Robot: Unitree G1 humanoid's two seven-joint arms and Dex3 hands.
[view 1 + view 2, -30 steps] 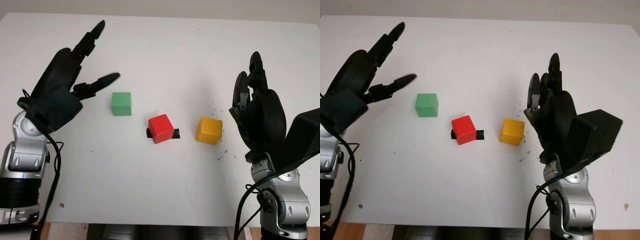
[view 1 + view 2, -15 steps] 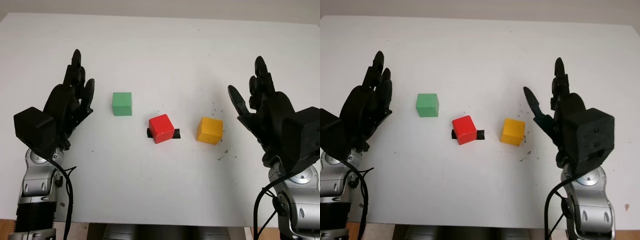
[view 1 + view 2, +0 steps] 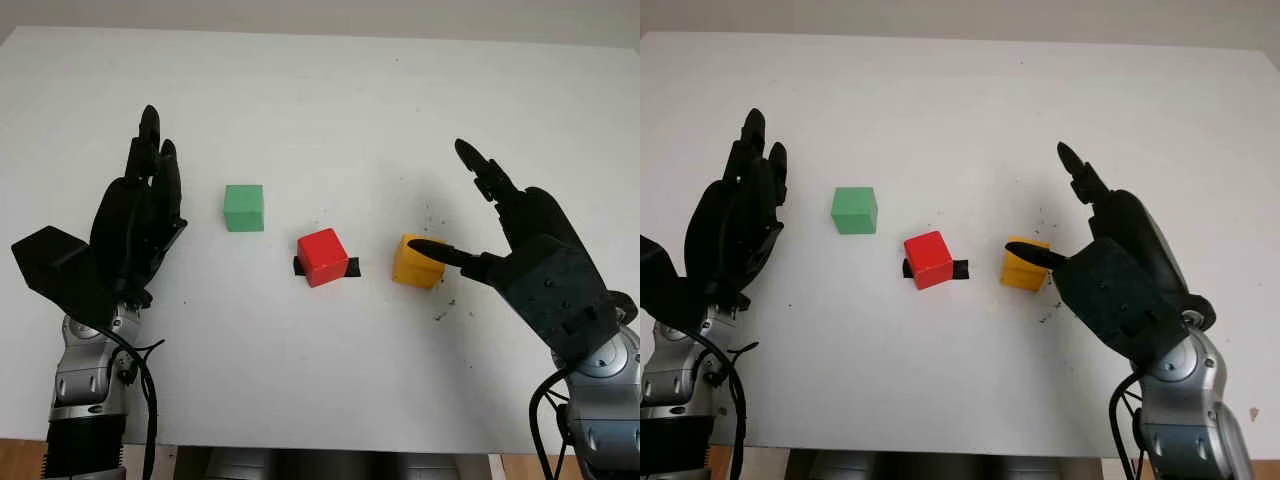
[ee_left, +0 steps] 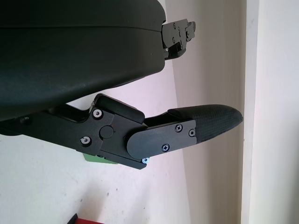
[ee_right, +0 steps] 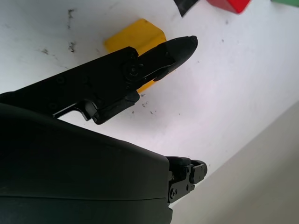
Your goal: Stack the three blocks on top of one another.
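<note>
Three blocks sit apart in a row on the white table (image 3: pixel 320 90): a green block (image 3: pixel 243 207) on the left, a red block (image 3: pixel 322 257) in the middle, a yellow block (image 3: pixel 417 262) on the right. My right hand (image 3: pixel 437 195) is open just right of the yellow block, with its thumb (image 3: pixel 435 251) reaching over the block's top and the other fingers pointing away over the table. The right wrist view has that thumb crossing in front of the yellow block (image 5: pixel 135 37). My left hand (image 3: pixel 155 160) is open, raised left of the green block and well apart from it.
A strip of black tape (image 3: pixel 347 267) lies under the red block. Dark specks (image 3: pixel 440 305) dot the table around the yellow block. The table's front edge (image 3: pixel 320 447) runs near both forearms.
My right hand has rotated and moved left, bringing its thumb over the yellow block. My left hand has moved lower and turned upright. The blocks have not moved.
</note>
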